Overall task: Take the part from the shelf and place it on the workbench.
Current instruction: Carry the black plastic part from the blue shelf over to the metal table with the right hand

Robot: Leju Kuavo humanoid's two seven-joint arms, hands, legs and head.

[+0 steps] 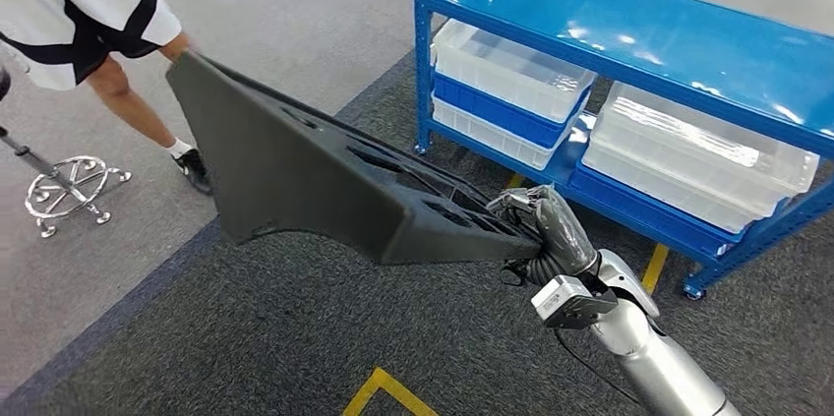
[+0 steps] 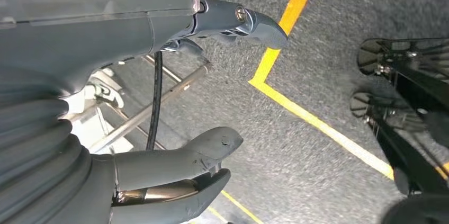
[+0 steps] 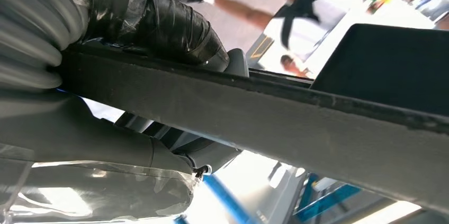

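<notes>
Right hand nearest, at 5 o'clock of head view, fingers clamped on narrow end of part; part juts toward 10 o'clock, clear of shelf, carried in air. Long overhang: judge firm grip, level wrist, slow turn needed, wide end kept off person at 11 o'clock. Left hand hangs over floor, fingers apart, holding nothing. Grey carpet, yellow tape at 6. Bins under shelf at 2. Bench unseen.
</notes>
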